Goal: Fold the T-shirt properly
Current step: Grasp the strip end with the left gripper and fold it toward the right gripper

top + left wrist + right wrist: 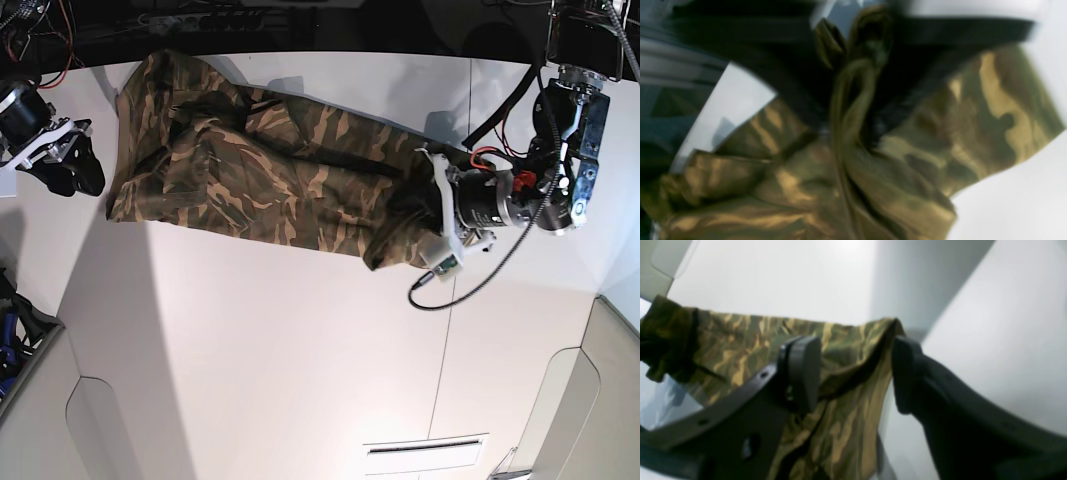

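Note:
The camouflage T-shirt [280,170] lies stretched across the far part of the white table [250,350], bunched at its right end. My left gripper [405,215] is buried in that bunched end. In the left wrist view a twisted fold of the T-shirt [853,110] runs up between dark, blurred fingers, and whether they still pinch it is unclear. My right gripper [75,170] hovers just off the shirt's left edge. In the right wrist view, my right gripper [855,371] stands open, with the T-shirt [846,346] showing behind its fingers and nothing gripped.
A black cable [470,290] loops from the arm on the right back to its gripper. Loose wires [30,30] sit at the far left corner. Dark clutter [15,330] lies off the table's left edge. A seam [440,380] runs down the tabletop.

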Controlling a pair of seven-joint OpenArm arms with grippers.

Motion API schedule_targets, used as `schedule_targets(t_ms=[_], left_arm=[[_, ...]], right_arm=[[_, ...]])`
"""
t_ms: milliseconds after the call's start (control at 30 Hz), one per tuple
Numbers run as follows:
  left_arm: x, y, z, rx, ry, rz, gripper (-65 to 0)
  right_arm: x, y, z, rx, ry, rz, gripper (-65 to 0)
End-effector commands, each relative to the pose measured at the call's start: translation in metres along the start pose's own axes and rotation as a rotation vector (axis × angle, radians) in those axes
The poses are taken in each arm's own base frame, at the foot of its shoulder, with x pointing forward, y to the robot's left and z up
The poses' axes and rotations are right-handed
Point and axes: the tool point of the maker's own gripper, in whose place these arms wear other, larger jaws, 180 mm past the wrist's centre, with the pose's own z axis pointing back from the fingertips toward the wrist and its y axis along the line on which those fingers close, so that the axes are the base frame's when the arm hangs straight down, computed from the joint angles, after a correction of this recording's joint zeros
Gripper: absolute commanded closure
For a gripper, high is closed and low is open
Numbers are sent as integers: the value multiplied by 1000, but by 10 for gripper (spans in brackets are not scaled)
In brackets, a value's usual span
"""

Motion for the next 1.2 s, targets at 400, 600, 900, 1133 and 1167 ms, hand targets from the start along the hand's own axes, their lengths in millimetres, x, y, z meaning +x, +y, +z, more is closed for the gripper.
schedule_targets(t_ms=[400,600,900,1133,1167], left_arm=[[46,-67,-34,-204,-171,24,-358],[62,-85,-39,-268,-234,61,-357],[68,-161,-70,-428,-243,86,-356],[72,-227,-97,-478,-226,-87,-356],[73,-226,-101,-454,-222,-89,-356]], right_arm=[[-37,-32,-3,-35,55,-141,-335],[-62,-40,-8,-16,81,-254,-335],[-71,-35,-12,36,84,-331,-334],[-88,2,-31,137,158,-317,-334],[-92,7,-34,149,169,-317,-334]])
